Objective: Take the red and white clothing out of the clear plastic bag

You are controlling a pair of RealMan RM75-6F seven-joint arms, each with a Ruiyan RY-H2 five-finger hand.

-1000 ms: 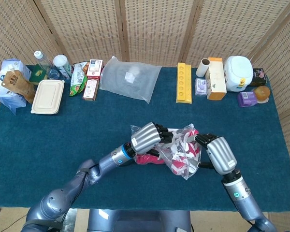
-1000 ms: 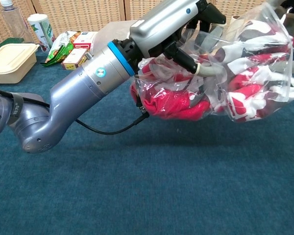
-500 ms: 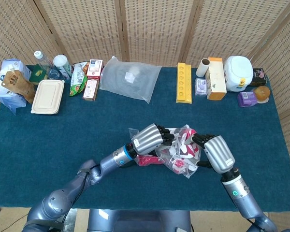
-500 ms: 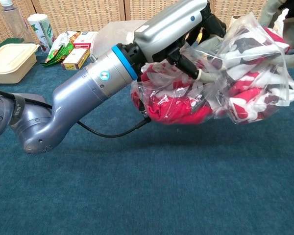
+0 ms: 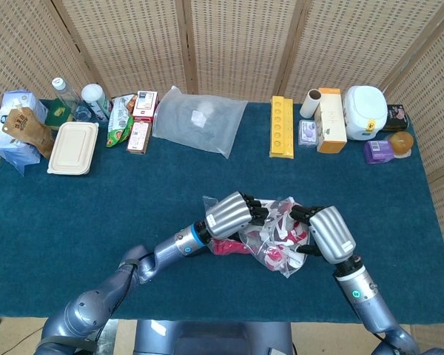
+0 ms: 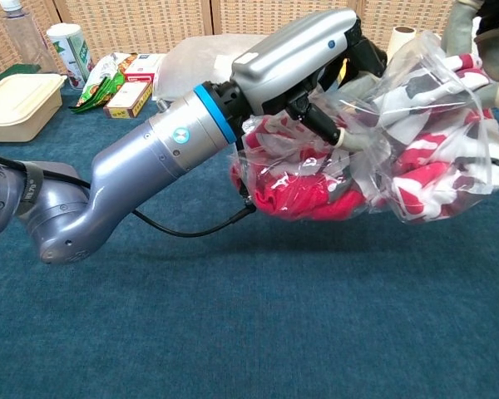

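Head view: both hands meet near the middle of the tabletop (image 5: 74,214).
Bag: clear plastic bag (image 6: 449,141) held off the cloth, clothing inside.
Clothing: red and white clothing (image 6: 316,187) filling the bag from end to end.
Left hand (image 5: 231,212): fingers gripping the bag's plastic from outside.
Right hand (image 5: 327,233): fingers closed on the plastic at 3 o'clock.
Advice: anchor the bag with the right hand and draw the fabric toward 9 o'clock, not plastic.

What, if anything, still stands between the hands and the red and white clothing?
Only the clear plastic bag: its film wraps the red and white clothing, with the left hand and right hand gripping it from outside.
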